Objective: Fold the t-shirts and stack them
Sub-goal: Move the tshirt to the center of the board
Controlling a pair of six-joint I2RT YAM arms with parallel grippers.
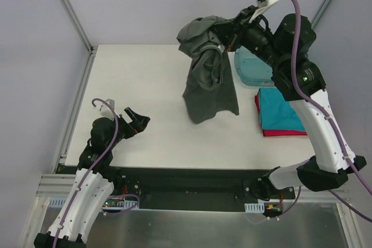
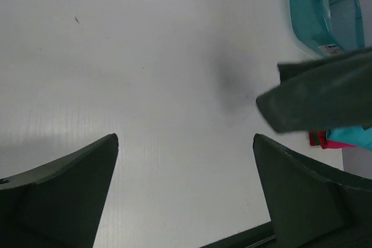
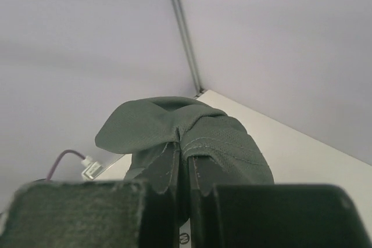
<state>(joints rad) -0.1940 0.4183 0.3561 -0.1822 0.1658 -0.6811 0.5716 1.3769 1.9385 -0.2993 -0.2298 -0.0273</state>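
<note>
While the left gripper gapes, the right gripper pinches a limp, crumpled charcoal t-shirt.

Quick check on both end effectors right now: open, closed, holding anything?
Left end effector: open, holding nothing.
Right end effector: closed on the dark grey t-shirt, which hangs from it.

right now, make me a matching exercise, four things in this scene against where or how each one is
1 grey t-shirt
2 teal t-shirt
3 plastic tub
4 left end effector

A folded on the red t-shirt
B open, above the table
C hanging from the shut right end effector
D just beyond the teal t-shirt

Pairs: 1-C, 2-A, 3-D, 4-B
</note>
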